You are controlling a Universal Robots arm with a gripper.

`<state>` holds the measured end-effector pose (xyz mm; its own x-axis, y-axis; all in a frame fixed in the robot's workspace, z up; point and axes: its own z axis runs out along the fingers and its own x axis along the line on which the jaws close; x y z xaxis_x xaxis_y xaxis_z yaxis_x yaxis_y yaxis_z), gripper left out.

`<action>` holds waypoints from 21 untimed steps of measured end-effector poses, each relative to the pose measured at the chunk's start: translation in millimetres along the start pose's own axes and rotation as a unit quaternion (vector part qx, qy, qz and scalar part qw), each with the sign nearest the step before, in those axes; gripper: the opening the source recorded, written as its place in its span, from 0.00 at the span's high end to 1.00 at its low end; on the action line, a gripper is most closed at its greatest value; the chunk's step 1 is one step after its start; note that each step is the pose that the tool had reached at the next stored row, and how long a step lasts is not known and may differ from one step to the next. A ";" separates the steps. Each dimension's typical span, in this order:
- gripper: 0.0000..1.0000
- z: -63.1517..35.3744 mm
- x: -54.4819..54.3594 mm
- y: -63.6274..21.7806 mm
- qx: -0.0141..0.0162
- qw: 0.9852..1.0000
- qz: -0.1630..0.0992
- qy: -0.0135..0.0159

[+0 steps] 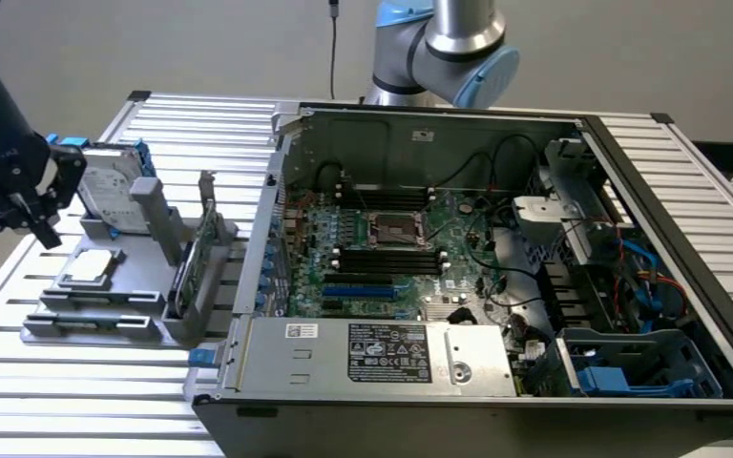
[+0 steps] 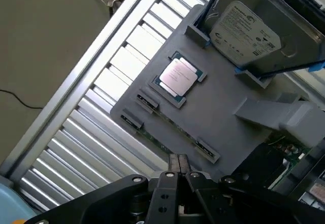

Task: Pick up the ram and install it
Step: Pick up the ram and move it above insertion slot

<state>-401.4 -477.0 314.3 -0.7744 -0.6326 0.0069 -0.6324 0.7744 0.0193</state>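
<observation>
**A:** Which step is being worked on here?

**B:** The pickup, it looks like, and it's not begun yet. The pincer (image 2: 178, 164) is pinched shut and empty, hung over the gray holder (image 2: 218, 112) on the table (image 1: 87, 382). The ram (image 1: 186, 275) is parked on edge in that holder, beside the open computer case (image 1: 430, 110).

**A:** What's needed for the grab?

**B:** Probably the jaws parted and lined up along the thin edge. A hard drive (image 2: 244, 31) and a processor chip (image 2: 177, 76) are sat close by, and the stick is hemmed in by the holder's walls.

Hard drive (image 2: 244, 31) (one end) is cut off.
</observation>
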 end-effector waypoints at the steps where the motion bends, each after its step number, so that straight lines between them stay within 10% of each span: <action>1: 0.89 0.0 0.0 0.0 0.000 1.000 -0.009 0.000; 11: 0.89 0.4 0.0 -0.1 0.001 0.995 -0.100 0.002; 21: 0.89 1.5 0.0 0.0 0.001 0.982 -0.190 0.004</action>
<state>-401.4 -477.0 312.8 -0.4833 -0.8754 0.0069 -0.8752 0.4833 0.0193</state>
